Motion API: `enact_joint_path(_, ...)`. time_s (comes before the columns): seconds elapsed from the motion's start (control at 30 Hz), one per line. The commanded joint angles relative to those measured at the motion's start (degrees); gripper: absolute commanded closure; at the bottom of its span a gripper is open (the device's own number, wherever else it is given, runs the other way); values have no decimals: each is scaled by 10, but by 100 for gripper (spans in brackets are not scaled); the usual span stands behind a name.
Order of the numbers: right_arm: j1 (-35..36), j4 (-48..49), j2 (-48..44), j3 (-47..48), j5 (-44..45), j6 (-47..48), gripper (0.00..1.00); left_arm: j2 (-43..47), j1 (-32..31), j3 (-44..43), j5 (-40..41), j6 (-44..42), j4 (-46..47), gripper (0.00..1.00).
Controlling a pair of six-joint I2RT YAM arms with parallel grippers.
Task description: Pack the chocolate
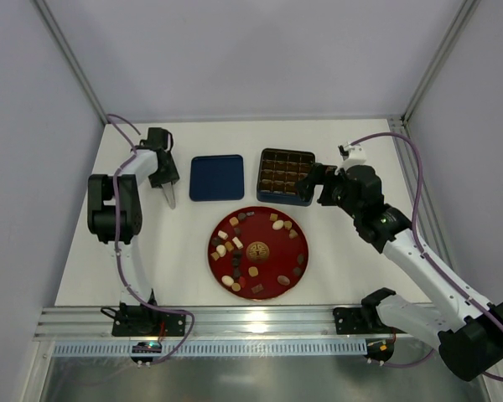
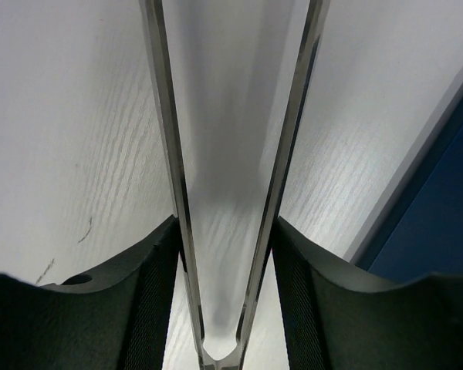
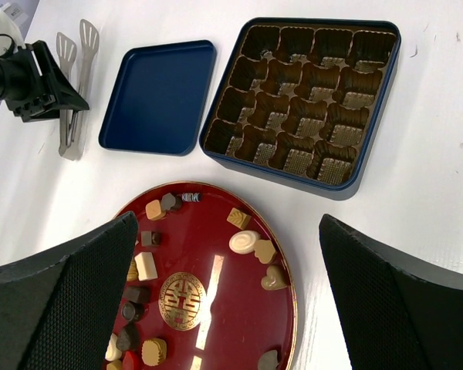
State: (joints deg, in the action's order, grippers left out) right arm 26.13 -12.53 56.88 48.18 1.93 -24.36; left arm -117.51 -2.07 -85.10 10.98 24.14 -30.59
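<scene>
Several small chocolate pieces (image 1: 235,243), dark brown, tan and cream, lie scattered on the round red plate (image 1: 277,261). They also show in the right wrist view (image 3: 244,241). The dark blue tin (image 1: 285,176) stands open behind the plate, and its brown-lined compartments (image 3: 309,92) look empty. My left gripper (image 1: 163,176) is closing on metal tongs (image 1: 169,198), which point down at the table left of the lid; the two tong arms (image 2: 174,169) run between its fingers. My right gripper (image 1: 316,184) is open and empty, hovering over the tin's right front corner (image 3: 225,231).
The tin's flat blue lid (image 1: 216,177) lies on the table between the tongs and the tin; its edge shows in the left wrist view (image 2: 440,223). In the right wrist view the tongs (image 3: 77,77) and left gripper (image 3: 23,77) are at top left.
</scene>
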Motion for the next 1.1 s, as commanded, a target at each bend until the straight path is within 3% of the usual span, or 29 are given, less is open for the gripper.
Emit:
enact_joint_path(0.0,0,8,-10,6,-4,-5,0,64,3,-33,6,14,-21,51)
enact_joint_path(0.53,1,19,5,8,-12,-5,0,181,-25,-32,34,28,-119,52)
enact_joint_path(1.07,1,14,5,16,-12,0,0,328,-66,-9,-19,26,-218,58)
